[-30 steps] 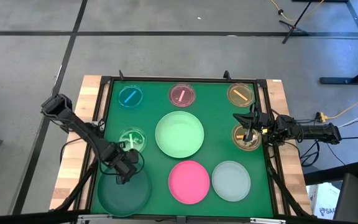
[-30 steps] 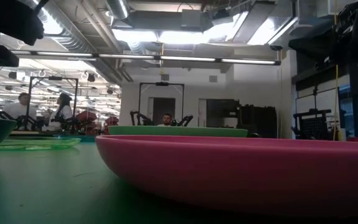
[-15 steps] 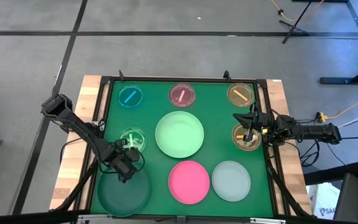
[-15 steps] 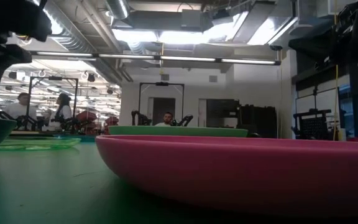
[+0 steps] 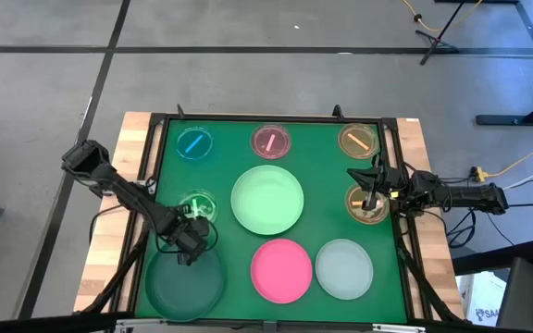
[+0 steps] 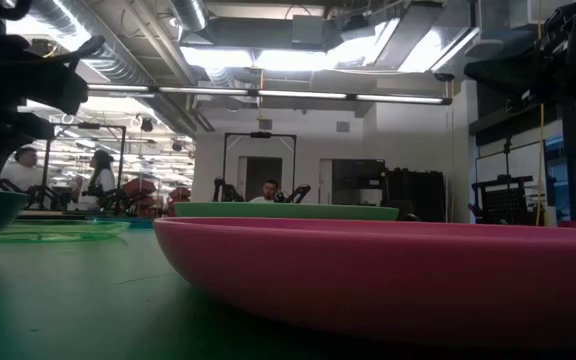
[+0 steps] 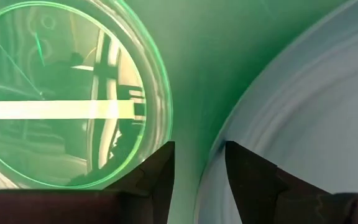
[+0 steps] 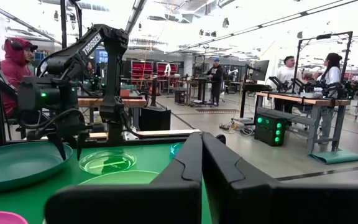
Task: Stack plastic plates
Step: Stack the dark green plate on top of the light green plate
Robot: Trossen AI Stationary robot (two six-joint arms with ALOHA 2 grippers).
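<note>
The left jaws (image 5: 191, 242), slightly parted and empty, have crept from the dark green plate (image 5: 185, 284) toward the small green plate (image 5: 195, 207) just ahead, likely the next pickup, while the right jaws (image 5: 366, 198) stay closed over the brown plate (image 5: 366, 204).

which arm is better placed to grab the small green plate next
Left, probably. The left gripper hangs open right between the small green plate and the dark green plate. The right gripper, shut, sits across the table over the brown plate.
</note>
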